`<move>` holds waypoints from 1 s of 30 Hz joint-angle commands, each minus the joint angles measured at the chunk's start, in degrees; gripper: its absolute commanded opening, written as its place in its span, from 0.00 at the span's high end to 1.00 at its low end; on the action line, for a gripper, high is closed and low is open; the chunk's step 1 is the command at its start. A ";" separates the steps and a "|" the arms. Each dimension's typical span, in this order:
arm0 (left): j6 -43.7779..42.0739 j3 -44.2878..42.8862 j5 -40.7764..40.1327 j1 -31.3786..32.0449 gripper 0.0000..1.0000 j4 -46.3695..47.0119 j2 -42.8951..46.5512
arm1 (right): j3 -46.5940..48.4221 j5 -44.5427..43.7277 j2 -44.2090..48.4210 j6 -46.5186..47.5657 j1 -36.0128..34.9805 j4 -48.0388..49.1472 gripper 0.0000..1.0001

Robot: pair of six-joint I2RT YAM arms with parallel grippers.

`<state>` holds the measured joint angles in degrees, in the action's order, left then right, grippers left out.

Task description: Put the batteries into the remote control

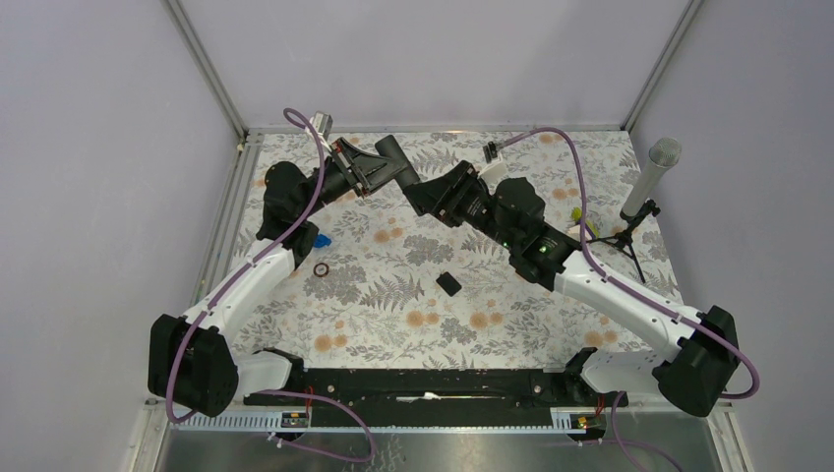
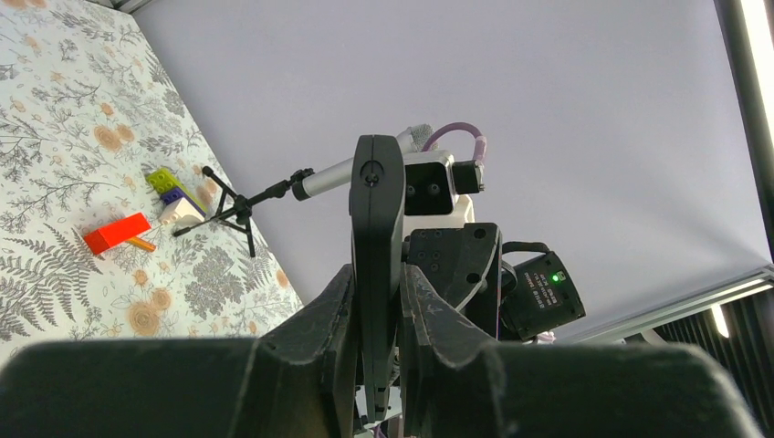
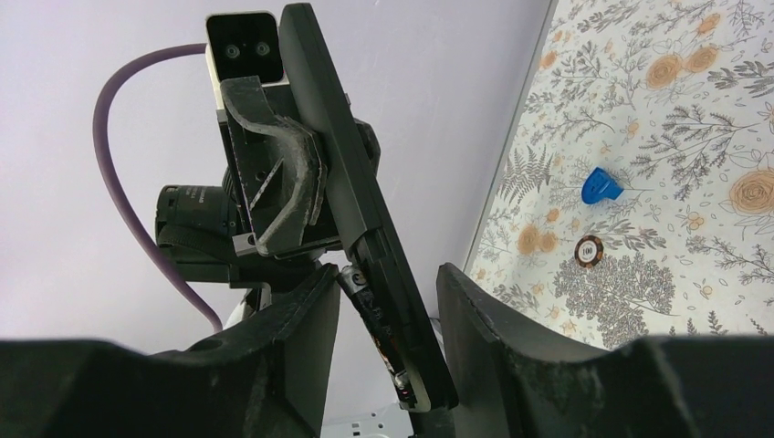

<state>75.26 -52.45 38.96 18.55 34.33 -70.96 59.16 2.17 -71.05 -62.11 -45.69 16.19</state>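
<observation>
Both arms met above the far middle of the table [image 1: 393, 324], with the remote control [image 1: 398, 157] held in the air between them.
My left gripper [image 2: 377, 287] was pinching the remote control edge-on, the bar standing up out of its pressed-together fingers. My right gripper [image 3: 383, 292] had its fingers spread to either side of the bar's other end, and I could not tell whether they pressed on it. The microphone [image 1: 649, 182] stood on its stand at the far right. A red block [image 2: 117, 232] lay near that stand. A small black cover [image 1: 448, 284] lay flat near the table's middle, well apart from both grippers. A blue piece [image 1: 324, 239] and a round chip [image 1: 321, 268] sat on the left.
</observation>
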 commanded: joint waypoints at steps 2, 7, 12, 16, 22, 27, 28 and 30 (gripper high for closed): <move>0.76 -3.26 -0.63 0.24 1.00 3.64 0.82 | -0.01 1.14 -0.13 1.31 0.25 2.57 0.49; 0.44 -3.18 -0.37 0.24 1.00 3.96 0.73 | 0.32 0.99 0.00 1.28 0.54 2.51 0.41; 0.24 -1.61 -0.24 0.18 1.00 5.28 1.07 | 0.51 1.08 0.89 2.25 1.47 3.05 0.23; 0.09 -0.85 -0.46 0.18 1.00 5.82 1.01 | 0.24 2.04 1.89 3.15 2.45 4.37 0.13; 0.58 -0.38 -0.70 0.15 1.00 7.67 0.73 | -0.28 2.46 2.27 2.56 3.41 4.96 0.14; 0.37 0.16 -0.56 0.18 1.00 8.51 0.82 | 0.23 3.97 1.29 2.27 3.78 5.28 0.20; 0.40 0.27 -0.51 0.18 1.00 8.82 0.87 | 0.30 4.12 1.14 2.19 3.85 5.34 0.20; 0.41 0.37 -0.38 0.16 1.00 9.35 0.88 | 0.18 4.21 1.27 2.12 3.92 5.53 0.20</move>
<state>75.55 -52.49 38.98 18.55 38.22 -70.98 58.94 4.71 -70.43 -60.27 -42.33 18.61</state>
